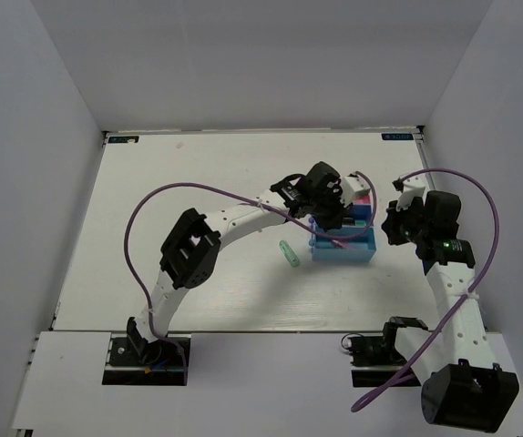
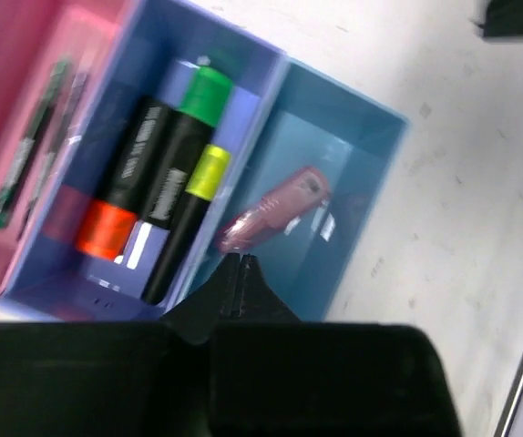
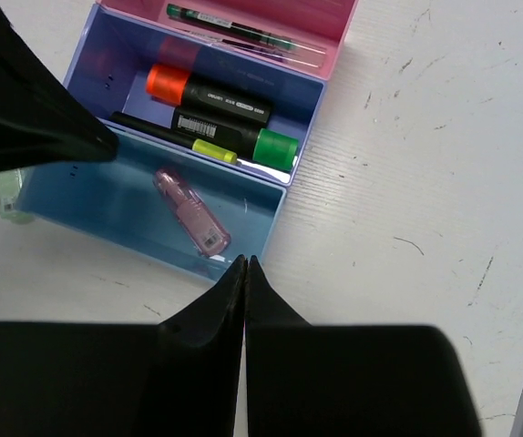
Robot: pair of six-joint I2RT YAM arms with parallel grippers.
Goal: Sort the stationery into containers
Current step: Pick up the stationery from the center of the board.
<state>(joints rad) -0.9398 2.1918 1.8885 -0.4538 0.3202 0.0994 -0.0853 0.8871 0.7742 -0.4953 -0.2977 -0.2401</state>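
Left gripper [image 2: 237, 273] closed, empty; right gripper [image 3: 244, 273] closed, empty.

Pink marker [image 3: 191, 212], orange-black marker [image 3: 209, 89], green-black marker [image 3: 239, 137]; magenta tray [image 3: 321, 20], dark blue tray [image 3: 107, 73], light blue tray [image 3: 88, 200]

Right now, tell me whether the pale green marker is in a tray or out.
Out. The pale green marker lies on the table beside the light blue tray, outside its wall, not in any compartment.
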